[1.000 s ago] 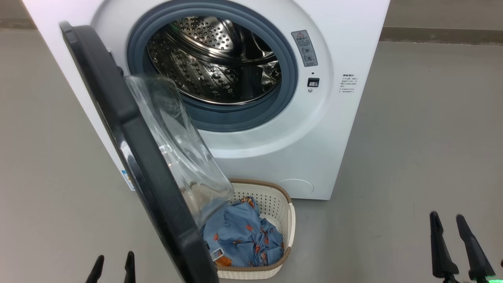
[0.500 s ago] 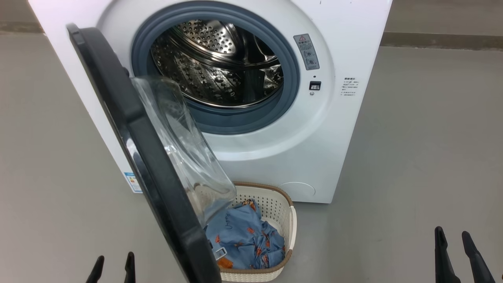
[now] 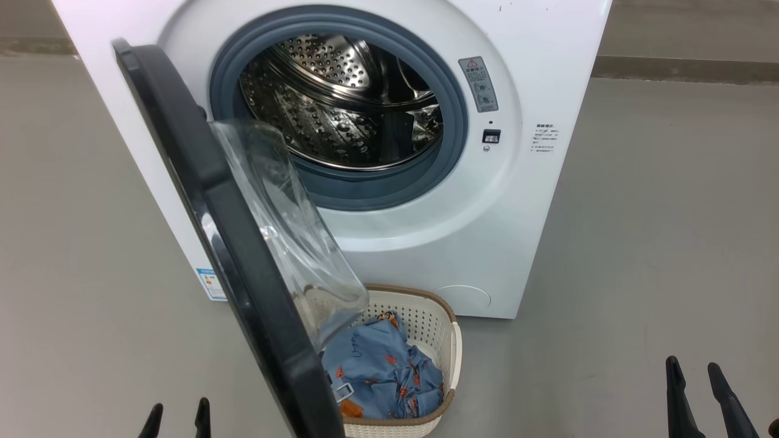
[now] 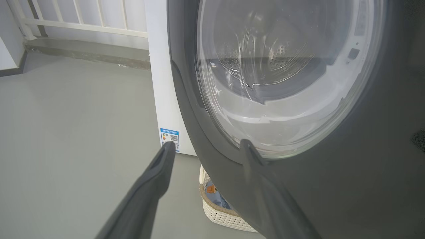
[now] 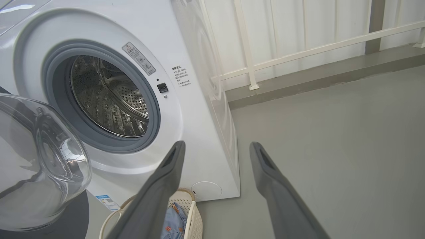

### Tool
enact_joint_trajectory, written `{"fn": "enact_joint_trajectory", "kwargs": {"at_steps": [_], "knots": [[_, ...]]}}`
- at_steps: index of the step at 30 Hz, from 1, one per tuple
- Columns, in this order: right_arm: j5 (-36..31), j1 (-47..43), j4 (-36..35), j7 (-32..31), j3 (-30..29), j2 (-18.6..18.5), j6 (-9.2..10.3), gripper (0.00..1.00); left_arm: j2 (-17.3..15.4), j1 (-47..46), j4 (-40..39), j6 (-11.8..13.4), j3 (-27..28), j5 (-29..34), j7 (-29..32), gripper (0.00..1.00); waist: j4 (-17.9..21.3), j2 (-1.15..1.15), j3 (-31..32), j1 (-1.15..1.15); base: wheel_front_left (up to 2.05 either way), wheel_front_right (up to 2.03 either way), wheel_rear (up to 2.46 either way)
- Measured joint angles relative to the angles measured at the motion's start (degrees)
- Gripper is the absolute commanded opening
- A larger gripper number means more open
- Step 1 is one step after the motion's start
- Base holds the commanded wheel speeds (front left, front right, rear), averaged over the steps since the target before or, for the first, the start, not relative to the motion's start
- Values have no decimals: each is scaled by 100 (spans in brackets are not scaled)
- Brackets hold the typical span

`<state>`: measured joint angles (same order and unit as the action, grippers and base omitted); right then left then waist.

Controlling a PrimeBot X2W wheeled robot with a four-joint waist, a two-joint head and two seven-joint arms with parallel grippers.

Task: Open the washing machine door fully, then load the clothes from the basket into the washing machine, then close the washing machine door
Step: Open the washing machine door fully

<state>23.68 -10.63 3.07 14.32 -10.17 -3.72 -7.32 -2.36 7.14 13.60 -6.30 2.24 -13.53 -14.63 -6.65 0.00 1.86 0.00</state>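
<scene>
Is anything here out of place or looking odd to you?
Nothing is spilled or broken. One awkward thing: the washing machine door stands only partly open, and its glass bowl juts over the left side of the basket, hiding part of the clothes inside. The drum looks empty.

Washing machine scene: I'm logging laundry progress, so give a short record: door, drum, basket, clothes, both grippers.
door: washing machine door open, swung out from the washing machine, hiding the basket's left part in the head view
drum: bare steel, nothing seen inside
basket: on the floor before the machine
clothes: in the basket, partly behind the door
left gripper: open, empty, beside the door's outer face
right gripper: open, empty, apart from everything
</scene>
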Motion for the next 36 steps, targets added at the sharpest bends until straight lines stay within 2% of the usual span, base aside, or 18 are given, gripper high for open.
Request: {"fn": "enact_joint_trajectory", "kwargs": {"at_steps": [7, 8, 10, 18, 25, 31, 36], "knots": [[-10, 0, 60, 0, 20, 3, 0, 100, 0, 0, 0, 8, -2, 0, 0, 100, -28, 0, 28, 0, 0, 0, 0], [-10, 0, 68, 0, 21, 3, 0, 100, 0, 0, 1, 8, -8, 0, 0, 47, -30, 0, 35, 0, 0, 0, 0], [-9, 0, 75, 0, 27, 3, 0, 100, 0, 0, -15, 8, -12, 13, 0, 0, -28, 0, 46, 0, 0, 0, 0], [-9, -3, 103, 0, 47, 7, 0, 100, 0, 7, -23, 8, 13, 23, 0, 0, -11, 0, 112, 0, 0, 0, 0], [-10, -46, 126, 0, 124, 12, 0, 100, 2, 12, -366, 266, 369, -40, 1, 0, -24, 0, 86, 0, 0, 0, 0], [-10, -45, 131, 0, 125, 19, 0, 100, 5, -68, -933, 403, 851, -99, 0, 0, -79, 0, 68, 0, 0, 0, 0], [-10, -21, 102, 0, 109, 23, 0, 100, 12, -376, -1917, 461, 1031, -71, -1, 0, -156, 0, -52, 0, 0, 0, 0]]}}
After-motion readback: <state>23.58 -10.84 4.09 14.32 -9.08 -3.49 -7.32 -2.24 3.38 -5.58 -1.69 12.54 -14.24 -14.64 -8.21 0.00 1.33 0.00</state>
